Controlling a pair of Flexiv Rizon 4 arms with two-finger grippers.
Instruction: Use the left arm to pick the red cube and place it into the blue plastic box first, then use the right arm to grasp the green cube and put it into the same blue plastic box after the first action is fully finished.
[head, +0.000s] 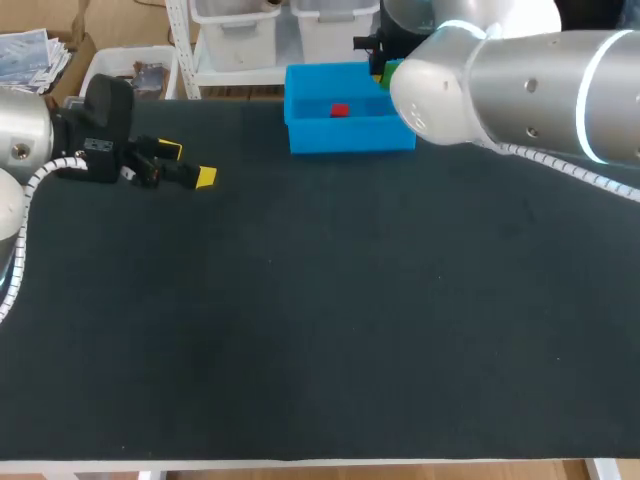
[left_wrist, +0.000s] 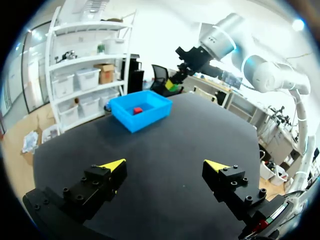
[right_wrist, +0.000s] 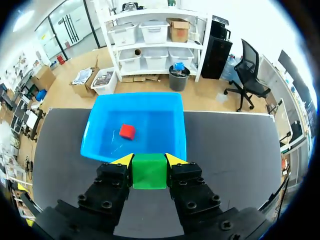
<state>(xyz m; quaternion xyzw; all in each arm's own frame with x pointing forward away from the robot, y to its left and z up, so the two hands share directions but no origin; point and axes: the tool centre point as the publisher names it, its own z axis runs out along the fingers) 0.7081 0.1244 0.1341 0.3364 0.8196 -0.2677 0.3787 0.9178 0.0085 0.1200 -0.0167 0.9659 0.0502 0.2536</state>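
1. Green is the colour of the cube I am holding. The green cube (right_wrist: 149, 171) is squeezed between my right fingers (right_wrist: 175, 160), with one yellow tip on each side, up in the air by the blue box (right_wrist: 179, 131).
2. My left fingers (left_wrist: 114, 167) are spread wide with nothing in them. They are off at the side of the counter (right_wrist: 225, 150), well apart from the box.
3. The red cube (right_wrist: 127, 131) lies inside the box, so I think only the green one is left to do.
4. From my right wrist, the green cube looks to be over the near wall of the box, not over its middle. If I let go here, it could hit the rim and tumble onto the counter.
5. If I go down too low, my fingers could bump the wall. The box looks light, so a bump might push it or tip it.
6. If I drop the cube from too high, it could bounce off the box floor or the red cube and hop out.
7. If my squeeze gets loose on the way, the cube could slip out too soon.
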